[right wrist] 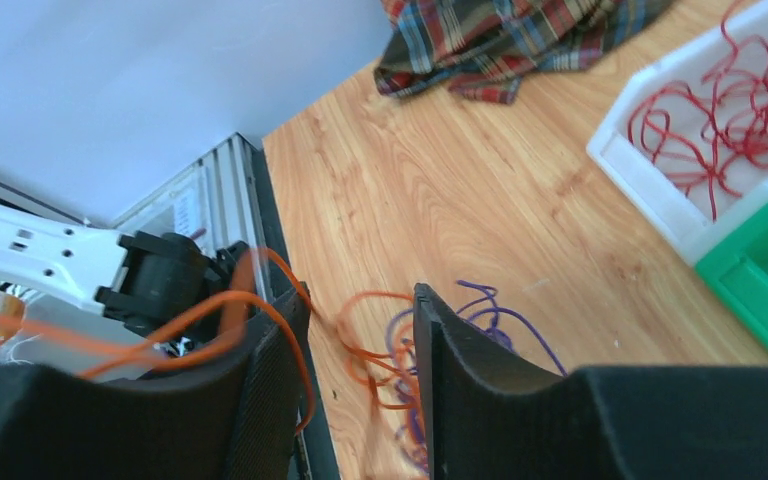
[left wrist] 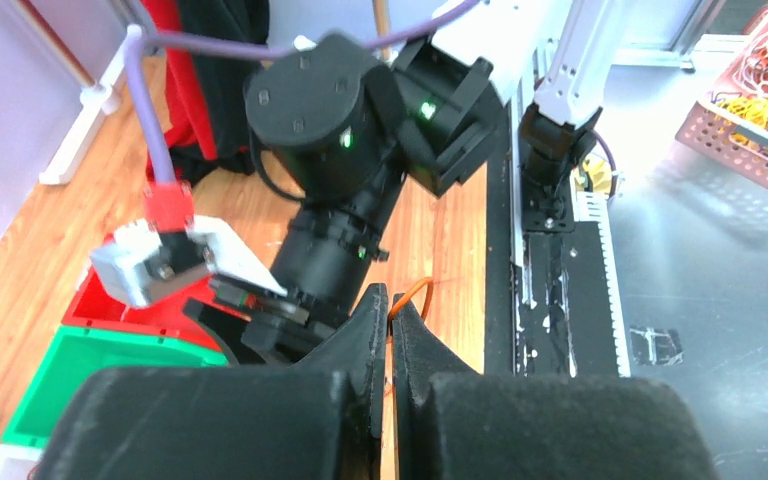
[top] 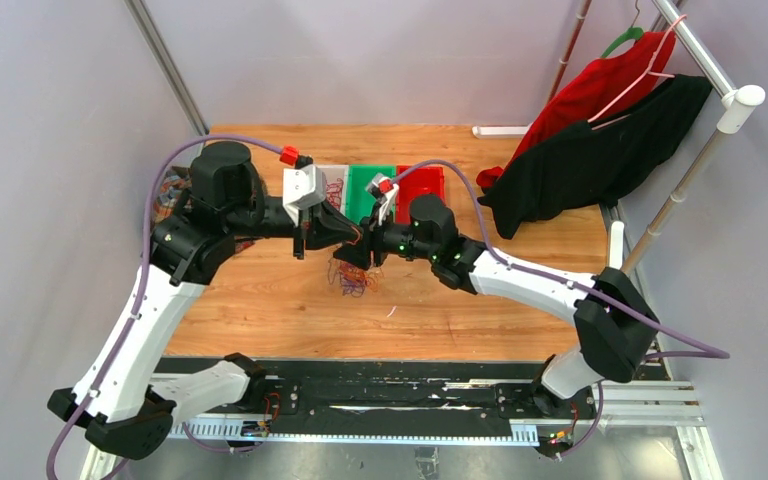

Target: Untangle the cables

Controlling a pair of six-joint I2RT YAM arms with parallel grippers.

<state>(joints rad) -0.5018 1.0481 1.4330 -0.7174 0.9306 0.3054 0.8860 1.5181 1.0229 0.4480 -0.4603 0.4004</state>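
Observation:
A tangle of orange and dark purple cables (top: 355, 280) lies on the wooden table, just below both grippers. My left gripper (top: 350, 238) is shut on a thin orange cable (left wrist: 417, 293), which loops out past its fingertips (left wrist: 392, 312). Facing it, nearly tip to tip, is my right gripper (top: 366, 253). In the right wrist view this right gripper (right wrist: 360, 312) has its jaws apart. An orange cable (right wrist: 210, 310) is draped over its left finger (right wrist: 270, 380) and runs down toward the orange and purple tangle (right wrist: 430, 375) on the table beneath.
A white bin (right wrist: 660, 190) with red cables (right wrist: 720, 120), a green bin (top: 368, 188) and a red bin (top: 422, 183) stand in a row behind the grippers. A plaid cloth (right wrist: 520, 40) lies to the left. Red and black clothes (top: 600, 130) hang at the back right. A pink basket (left wrist: 755, 90) of wires sits off the table.

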